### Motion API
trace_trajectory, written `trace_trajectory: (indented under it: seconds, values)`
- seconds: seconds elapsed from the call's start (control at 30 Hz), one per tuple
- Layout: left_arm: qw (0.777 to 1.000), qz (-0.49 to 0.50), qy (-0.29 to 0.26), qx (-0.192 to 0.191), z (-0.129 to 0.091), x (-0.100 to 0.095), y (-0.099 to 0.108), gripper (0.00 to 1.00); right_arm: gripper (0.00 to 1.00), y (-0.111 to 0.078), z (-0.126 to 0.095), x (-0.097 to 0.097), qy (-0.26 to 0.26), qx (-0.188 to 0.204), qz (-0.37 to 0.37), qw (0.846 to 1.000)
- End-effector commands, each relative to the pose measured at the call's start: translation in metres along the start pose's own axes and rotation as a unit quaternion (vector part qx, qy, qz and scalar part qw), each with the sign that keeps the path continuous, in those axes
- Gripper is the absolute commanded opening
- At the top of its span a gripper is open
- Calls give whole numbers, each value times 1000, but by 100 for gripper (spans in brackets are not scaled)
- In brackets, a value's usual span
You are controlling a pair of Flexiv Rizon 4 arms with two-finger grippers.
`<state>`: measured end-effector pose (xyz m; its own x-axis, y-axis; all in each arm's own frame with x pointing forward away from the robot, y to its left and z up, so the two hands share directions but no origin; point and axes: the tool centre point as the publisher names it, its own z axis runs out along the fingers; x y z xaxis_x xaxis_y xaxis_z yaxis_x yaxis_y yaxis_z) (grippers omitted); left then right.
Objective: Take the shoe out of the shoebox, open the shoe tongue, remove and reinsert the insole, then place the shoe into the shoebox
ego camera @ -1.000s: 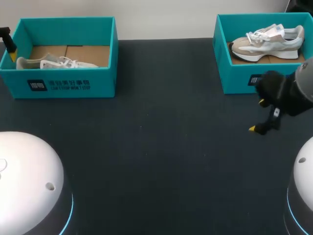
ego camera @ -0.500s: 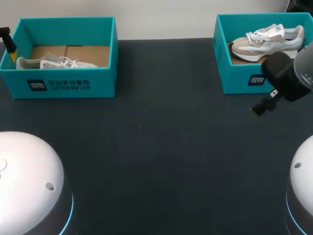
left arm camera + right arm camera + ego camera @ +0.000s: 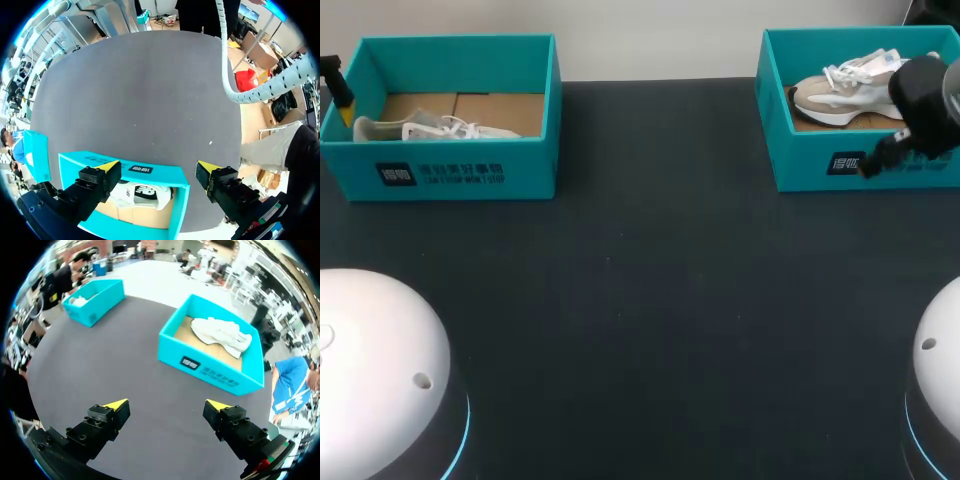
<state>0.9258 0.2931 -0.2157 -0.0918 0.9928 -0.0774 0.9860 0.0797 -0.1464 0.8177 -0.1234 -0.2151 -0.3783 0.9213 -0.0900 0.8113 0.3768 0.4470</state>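
Two teal shoeboxes stand at the back of the dark table. In the left shoebox (image 3: 470,165) lies a white shoe (image 3: 430,128). My left gripper (image 3: 340,100) hangs over that box's left end. Its own view shows it open (image 3: 159,167) above the box wall (image 3: 170,175), the white shoe (image 3: 137,192) under it. The right shoebox (image 3: 805,165) holds a beige and white shoe (image 3: 840,92). My right gripper (image 3: 873,163) is at this box's front wall. It stands open (image 3: 167,405) and empty, with the box (image 3: 172,352) and its shoe (image 3: 220,335) ahead.
The wide dark table surface (image 3: 640,280) lies between and in front of the boxes. The two white arm bases (image 3: 375,370) (image 3: 940,390) stand at the near corners. In the right wrist view the other shoebox (image 3: 95,302) shows far off beyond the table middle.
My right arm has swung back and to the right, from the table in front of the right shoebox up to its front wall. The left arm and both shoes have stayed put.
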Motion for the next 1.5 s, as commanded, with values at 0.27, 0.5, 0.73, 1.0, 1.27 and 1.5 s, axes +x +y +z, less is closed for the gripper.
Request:
trace_trajectory:
  seconds: [0.27,0.5,0.73,1.0,1.27,1.5]
  values:
    - [1000,0,1,-2,0,0,-1,100,100,71,42,-77,6,41,213,976]
    - [1000,0,1,-2,0,0,-1,100,100,73,43,-84,-2,33,234,972]
    - [1000,0,1,-2,0,0,-1,100,100,73,43,-84,-2,33,234,972]
    - [1000,0,1,-2,0,0,-1,100,100,93,57,-111,-12,34,217,975]
    - [1000,0,1,-2,0,0,-1,100,100,126,85,-194,-32,47,197,979]
    - [1000,0,1,-2,0,0,-1,100,100,152,115,-237,-65,63,205,975]
